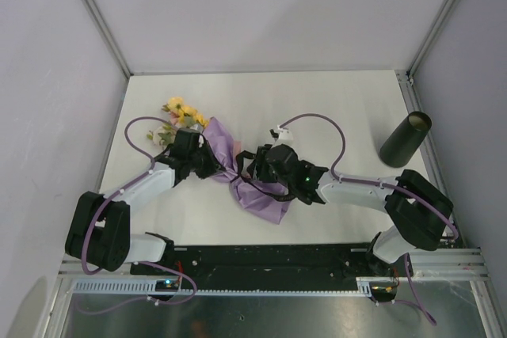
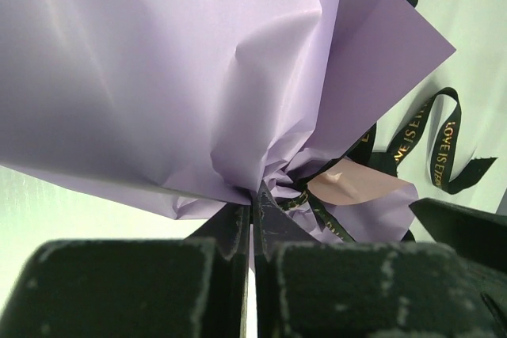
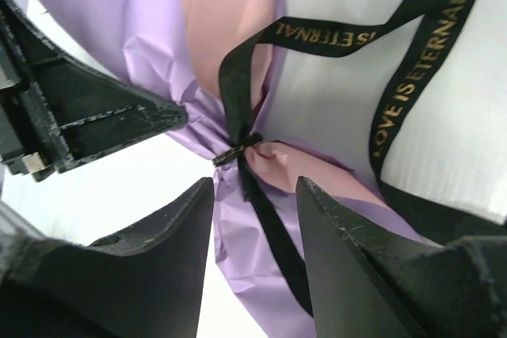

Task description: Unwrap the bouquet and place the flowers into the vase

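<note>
We see our right hand (image 3: 255, 187) with fingers spread apart, a strand of black ribbon (image 3: 396, 93) running between them. The ribbon's knot cinches the lilac bouquet (image 3: 119, 13) on the white worktop (image 3: 467, 140); the left hand (image 3: 119, 116) grips the wrapping near it.

This looks like a robotics lab test cell: a white table (image 1: 333, 104) boxed in by plain pale walls (image 1: 261, 5) and bare metal posts (image 1: 95, 13), with a left arm (image 1: 139, 187) and right arm (image 1: 360, 191) bolted to a black rail (image 1: 261, 257), trailing purple cables (image 1: 315, 115).
</note>
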`<state>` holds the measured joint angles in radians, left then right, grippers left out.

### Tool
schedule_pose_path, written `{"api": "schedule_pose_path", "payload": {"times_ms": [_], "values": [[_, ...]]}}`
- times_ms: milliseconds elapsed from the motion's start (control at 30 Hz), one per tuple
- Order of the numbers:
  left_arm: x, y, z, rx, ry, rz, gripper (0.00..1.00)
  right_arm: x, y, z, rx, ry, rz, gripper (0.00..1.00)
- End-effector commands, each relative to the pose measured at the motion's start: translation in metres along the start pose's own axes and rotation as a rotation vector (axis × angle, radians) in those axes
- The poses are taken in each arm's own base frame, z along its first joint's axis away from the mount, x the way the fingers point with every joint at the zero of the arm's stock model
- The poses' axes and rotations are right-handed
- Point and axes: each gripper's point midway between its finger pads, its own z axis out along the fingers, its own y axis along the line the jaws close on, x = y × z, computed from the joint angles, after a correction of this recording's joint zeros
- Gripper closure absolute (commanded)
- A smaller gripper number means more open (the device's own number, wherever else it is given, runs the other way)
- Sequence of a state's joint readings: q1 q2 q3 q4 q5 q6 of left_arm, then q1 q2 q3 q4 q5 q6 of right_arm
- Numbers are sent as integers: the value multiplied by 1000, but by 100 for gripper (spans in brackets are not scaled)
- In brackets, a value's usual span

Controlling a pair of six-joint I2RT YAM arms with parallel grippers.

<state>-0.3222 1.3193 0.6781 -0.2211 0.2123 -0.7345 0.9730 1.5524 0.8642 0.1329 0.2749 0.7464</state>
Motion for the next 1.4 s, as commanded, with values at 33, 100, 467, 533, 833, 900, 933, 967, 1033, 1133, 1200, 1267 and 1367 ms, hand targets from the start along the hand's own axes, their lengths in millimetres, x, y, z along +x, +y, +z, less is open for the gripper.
{"api": "schedule_pose_path", "payload": {"times_ms": [33, 100, 467, 533, 833, 900, 933, 967, 1033, 1133, 1200, 1267, 1367], "values": [[-12, -4, -2, 11, -55, -9, 100, -11, 38, -5, -134, -6, 119, 47], [-11, -5, -2, 14, -53, -11, 100, -9, 45, -2, -159, 5, 149, 46], [-11, -8, -5, 31, -60, -17, 100, 20, 57, 32, -212, 76, 292, 46], [-11, -7, -5, 30, -61, -19, 100, 25, 57, 39, -224, 86, 307, 46], [-9, -7, -6, 34, -60, -20, 100, 27, 54, 50, -230, 80, 329, 49], [-9, -7, -6, 33, -58, -20, 100, 21, 50, 46, -204, 63, 315, 49], [-9, -6, -6, 32, -59, -20, 100, 19, 47, 43, -187, 59, 307, 49], [-9, -6, -6, 32, -61, -20, 100, 14, 46, 39, -176, 46, 298, 49], [-10, -6, -7, 32, -65, -22, 100, 5, 46, 31, -168, 38, 298, 49], [-12, -10, -9, 40, -76, -26, 93, -2, 47, 23, -176, 58, 320, 48], [-15, -12, -12, 47, -87, -31, 80, -3, 48, 20, -169, 67, 328, 48], [-17, -15, -14, 53, -94, -37, 64, -2, 51, 19, -179, 74, 337, 48], [-20, -16, -18, 47, -106, -40, 48, 1, 63, 19, -219, 76, 347, 48]]}}
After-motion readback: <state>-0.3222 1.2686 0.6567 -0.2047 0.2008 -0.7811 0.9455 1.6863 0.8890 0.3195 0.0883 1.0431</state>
